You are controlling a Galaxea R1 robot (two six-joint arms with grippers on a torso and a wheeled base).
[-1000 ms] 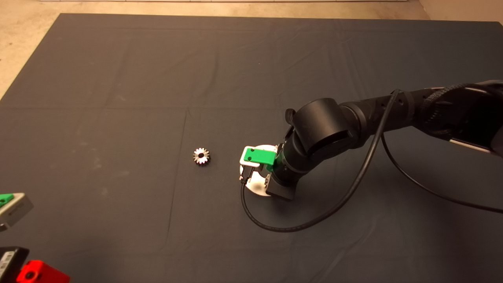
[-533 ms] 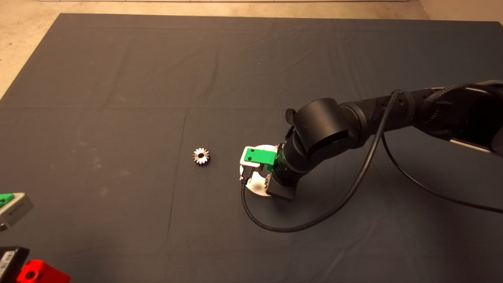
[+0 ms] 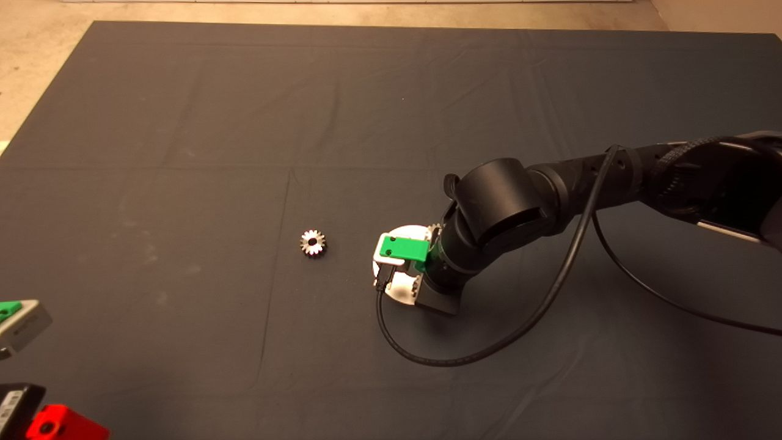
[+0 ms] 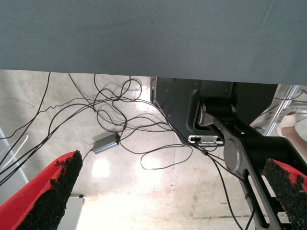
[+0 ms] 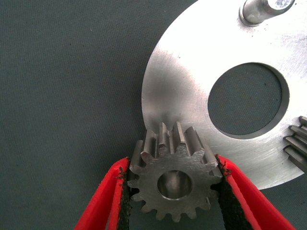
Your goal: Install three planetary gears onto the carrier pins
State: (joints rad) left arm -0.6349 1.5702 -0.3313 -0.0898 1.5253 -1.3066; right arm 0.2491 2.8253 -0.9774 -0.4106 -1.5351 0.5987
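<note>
Over the disc (image 3: pixel 403 234), right of counter centre: right claw (image 5: pixel 173 184) clenched on one gear (image 5: pixel 175 184), pads against teeth on both sides, bore facing the wrist camera. Gear at the disc's rim, not yet down on a pin, so judged. One bare pin (image 5: pixel 256 10) visible beyond the centre hole. Second gear (image 5: pixel 298 143) seated at the disc's edge. Third gear (image 3: pixel 313 242) loose on the mat at 9 o'clock from the disc. Left claw (image 4: pixel 168 191) parked, wide open, empty.

Dim, warm overhead light; the right arm (image 3: pixel 550 195) casts a soft shadow on the mat (image 3: pixel 183 122). Glare whitens the floor (image 4: pixel 158 201).
</note>
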